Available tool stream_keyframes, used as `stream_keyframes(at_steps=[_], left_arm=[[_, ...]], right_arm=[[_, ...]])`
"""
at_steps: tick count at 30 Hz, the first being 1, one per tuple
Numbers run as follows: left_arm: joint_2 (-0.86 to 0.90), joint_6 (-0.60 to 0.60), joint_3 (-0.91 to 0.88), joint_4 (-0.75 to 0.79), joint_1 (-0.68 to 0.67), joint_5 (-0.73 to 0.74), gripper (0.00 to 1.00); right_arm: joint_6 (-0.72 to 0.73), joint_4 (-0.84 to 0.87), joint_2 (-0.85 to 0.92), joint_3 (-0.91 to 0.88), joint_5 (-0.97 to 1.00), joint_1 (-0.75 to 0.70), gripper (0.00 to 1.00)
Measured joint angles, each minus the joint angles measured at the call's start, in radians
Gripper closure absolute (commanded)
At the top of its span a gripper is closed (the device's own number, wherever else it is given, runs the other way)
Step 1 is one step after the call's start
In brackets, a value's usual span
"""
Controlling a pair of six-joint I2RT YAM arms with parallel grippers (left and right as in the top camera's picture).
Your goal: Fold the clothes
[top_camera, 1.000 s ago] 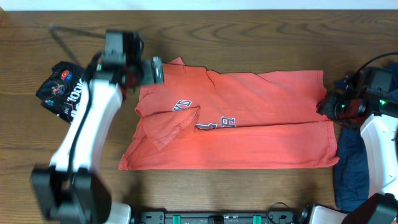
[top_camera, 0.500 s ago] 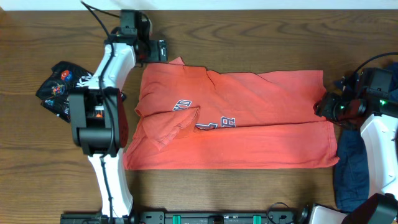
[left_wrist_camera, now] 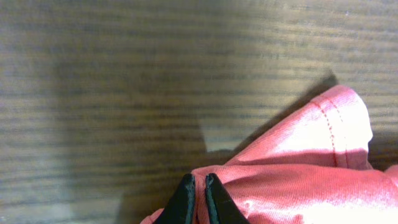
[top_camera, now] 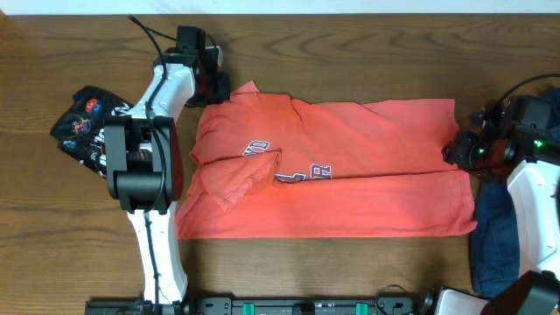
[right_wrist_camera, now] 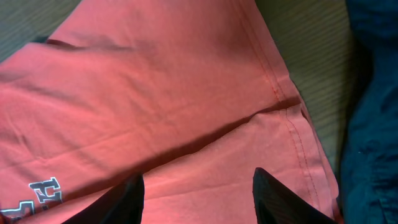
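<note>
The wooden table (top_camera: 350, 44) is bare along its far edge. Three shirts: coral-red lettered T-shirt (top_camera: 367, 166) spread centre, black printed T-shirt (top_camera: 81, 127) left, navy T-shirt (top_camera: 492, 241) right. The left fingers (left_wrist_camera: 185, 200) are closed at the coral far-left corner; the right fingers (right_wrist_camera: 127, 200) stand apart over its right hem.

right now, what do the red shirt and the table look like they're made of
Red shirt: soft matte knit, probably cotton jersey; it creases and has stitched hems. Table: dark brown wood or wood-look laminate, unclear which; grain lines show, with a slight sheen.
</note>
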Motion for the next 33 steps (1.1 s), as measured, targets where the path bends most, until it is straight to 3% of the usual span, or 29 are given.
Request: stream_keyframes(at_steps=[5,12,16,24,33], left_arm=[[-0.005,-0.024,0.000,-0.008,0.000,0.000,0.94],[-0.117,-0.056,0.000,-0.074,0.000,0.054,0.94],[-0.192,-0.073,0.006,-0.152,-0.001,0.088,0.94],[-0.203,-0.079,0.013,-0.312,-0.001,0.105,0.94],[-0.203,-0.079,0.013,-0.338,-0.001,0.108,0.94]], right_arm=[[-0.003,0.042,0.037,0.000,0.000,0.000,0.50],[-0.042,0.188,0.105,0.027,0.008,0.028,0.46],[-0.064,0.188,0.250,0.146,0.042,0.071,0.39],[-0.057,0.198,0.620,0.503,0.150,0.078,0.37],[-0.021,0.248,0.805,0.587,0.174,0.078,0.42]])
